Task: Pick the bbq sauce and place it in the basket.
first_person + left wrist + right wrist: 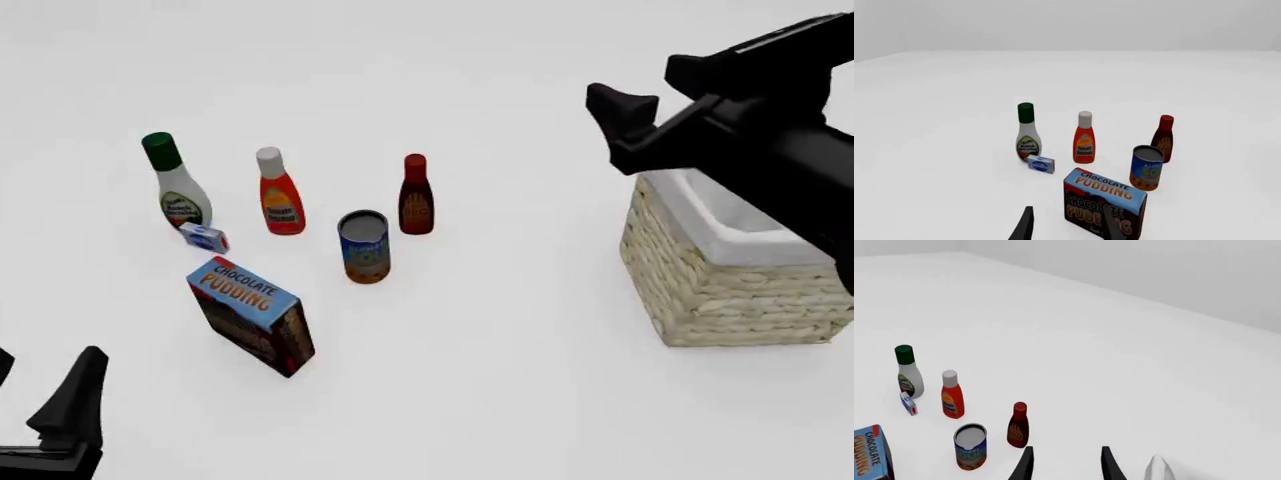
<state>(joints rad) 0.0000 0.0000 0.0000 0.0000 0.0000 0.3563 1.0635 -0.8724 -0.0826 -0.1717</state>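
Observation:
The bbq sauce [416, 195], a slim dark red-brown bottle with a red cap, stands upright on the white table behind a can. It also shows in the left wrist view [1163, 139] and the right wrist view [1017, 425]. The wicker basket [727, 270] with white lining stands at the right; a bit of its lining [1157, 467] shows in the right wrist view. My right gripper [641, 95] is open and empty, raised above the basket's near-left side, well right of the bottle; its fingers [1026, 465] are apart. My left gripper [40, 385] is open and empty at the front left, its fingers [1024, 227] apart.
A white bottle with a green cap [176, 185], an orange-red bottle with a white cap [278, 195] and a small blue box [204, 238] stand left of the sauce. A can [363, 247] stands just in front of it. A chocolate pudding box [254, 315] stands nearer the front.

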